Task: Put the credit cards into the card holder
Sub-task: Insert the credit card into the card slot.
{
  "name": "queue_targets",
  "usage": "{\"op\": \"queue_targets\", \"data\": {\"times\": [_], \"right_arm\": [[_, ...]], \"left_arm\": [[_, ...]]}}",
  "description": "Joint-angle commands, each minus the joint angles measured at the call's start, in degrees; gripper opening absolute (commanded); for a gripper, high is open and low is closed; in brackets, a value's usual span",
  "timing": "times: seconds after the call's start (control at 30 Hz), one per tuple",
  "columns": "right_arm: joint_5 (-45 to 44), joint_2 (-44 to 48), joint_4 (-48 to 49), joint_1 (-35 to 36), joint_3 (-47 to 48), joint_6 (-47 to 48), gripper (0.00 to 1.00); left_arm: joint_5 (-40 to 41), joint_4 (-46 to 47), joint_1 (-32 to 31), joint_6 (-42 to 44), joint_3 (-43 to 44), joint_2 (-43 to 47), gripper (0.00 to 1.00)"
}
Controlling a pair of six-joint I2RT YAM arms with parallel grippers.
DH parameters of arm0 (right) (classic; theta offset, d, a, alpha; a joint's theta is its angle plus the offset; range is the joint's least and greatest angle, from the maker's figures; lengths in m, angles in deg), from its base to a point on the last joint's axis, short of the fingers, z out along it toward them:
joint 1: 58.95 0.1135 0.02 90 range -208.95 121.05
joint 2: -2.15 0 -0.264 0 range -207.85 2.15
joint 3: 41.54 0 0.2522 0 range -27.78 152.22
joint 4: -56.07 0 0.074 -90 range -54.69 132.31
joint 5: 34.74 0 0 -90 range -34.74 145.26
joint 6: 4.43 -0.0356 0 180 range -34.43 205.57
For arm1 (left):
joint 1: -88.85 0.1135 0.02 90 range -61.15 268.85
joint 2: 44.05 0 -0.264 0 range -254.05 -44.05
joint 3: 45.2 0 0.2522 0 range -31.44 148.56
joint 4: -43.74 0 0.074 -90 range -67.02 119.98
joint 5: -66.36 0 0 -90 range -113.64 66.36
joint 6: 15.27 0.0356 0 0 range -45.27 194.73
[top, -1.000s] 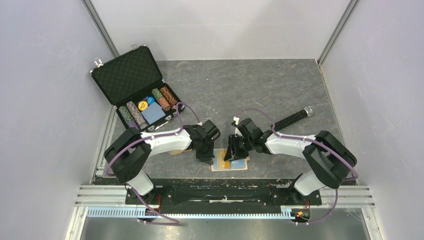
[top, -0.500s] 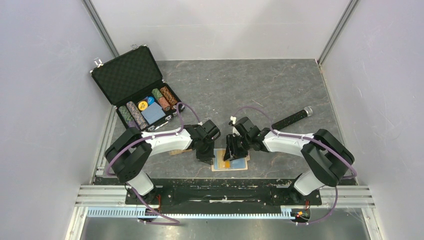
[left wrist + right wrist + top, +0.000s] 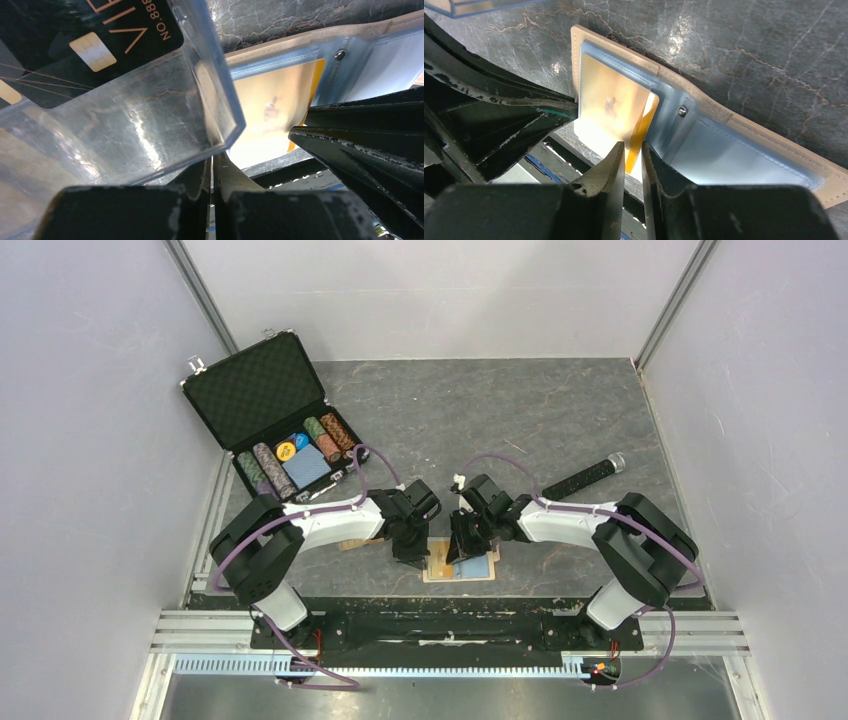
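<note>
Right gripper: my fingers are slightly apart and straddle the near edge of the orange-gold card.
Orange-gold card: it sits largely inside the left pocket of the card holder. One orange corner and the edge between my fingers are still outside the pocket.
Card holder: it lies open and flat on the counter, between my two grippers. Its right pocket shows no card.
Left gripper: my fingers are drawn together to a hairline gap, with the tips just beside the holder and at the clear plastic box. I cannot tell whether the box rim is caught between them.
Black card: it is inside the clear plastic box and not yet in the holder.
Change over the last second: my right arm has shifted left, toward the left gripper. The holder has kept its place in the top view.
Meaning: I judge that the first card is being pushed home and is nearly seated. The second card is still to be done.
Far field: the poker-chip case stands open at the far left and plays no part.
</note>
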Motion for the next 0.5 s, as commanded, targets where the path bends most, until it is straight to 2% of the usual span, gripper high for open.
{"op": "queue_targets", "data": {"times": [0.0,0.27,0.33,0.47], "right_arm": [[1.12,0.05,0.54,1.53,3.11,0.01,0.22],[-9.11,4.06,-11.94,1.79,10.36,7.73,0.41],[-9.7,4.72,-12.84,1.79,10.72,8.26,0.41],[-9.75,5.84,-13.15,1.75,9.82,8.56,0.41]], "left_arm": [[1.38,0.24,-0.83,-1.51,0.07,-1.37,0.09],[1.89,-1.26,-0.5,-2.97,1.05,6.21,0.4],[1.89,-1.0,-0.09,-3.2,0.53,7.31,0.46],[-0.13,0.99,1.75,-3.63,-1.53,7.94,0.49]]}}
